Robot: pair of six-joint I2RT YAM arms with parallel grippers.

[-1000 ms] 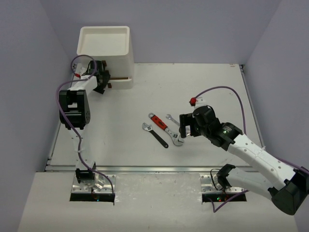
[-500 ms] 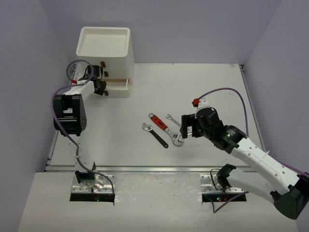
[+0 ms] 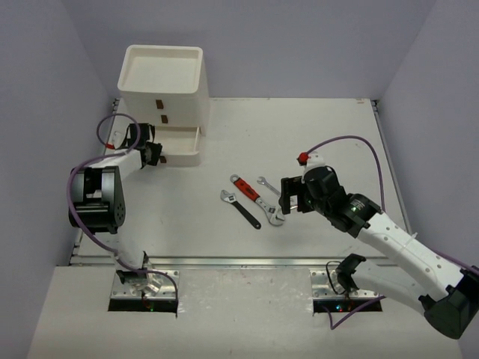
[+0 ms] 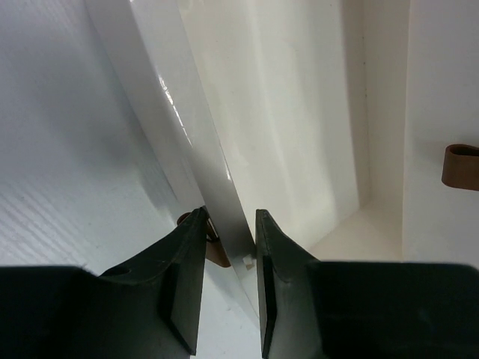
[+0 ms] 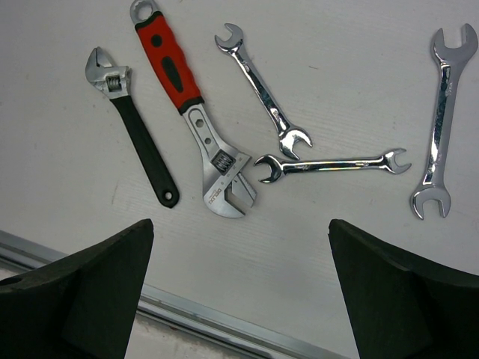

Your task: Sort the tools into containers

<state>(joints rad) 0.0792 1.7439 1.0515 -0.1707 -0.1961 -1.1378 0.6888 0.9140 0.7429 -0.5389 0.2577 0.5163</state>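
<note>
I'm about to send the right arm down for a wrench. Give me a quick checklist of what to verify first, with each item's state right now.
1. Hold of the left gripper on the open drawer: ok, fingers clamp its front wall.
2. Drawer out far enough for a wrench: cannot tell; it is only partly out.
3. Drawer's visible floor bare: ok.
4. Jaws of the right gripper wide open: ok.
5. Right gripper above the tools, touching none: ok.
6. Tools spaced for a clean pick: not ok; the red-handled wrench has its jaw crowding two silver wrenches. Only the black-handled wrench and the silver one at the far right lie apart.
</note>
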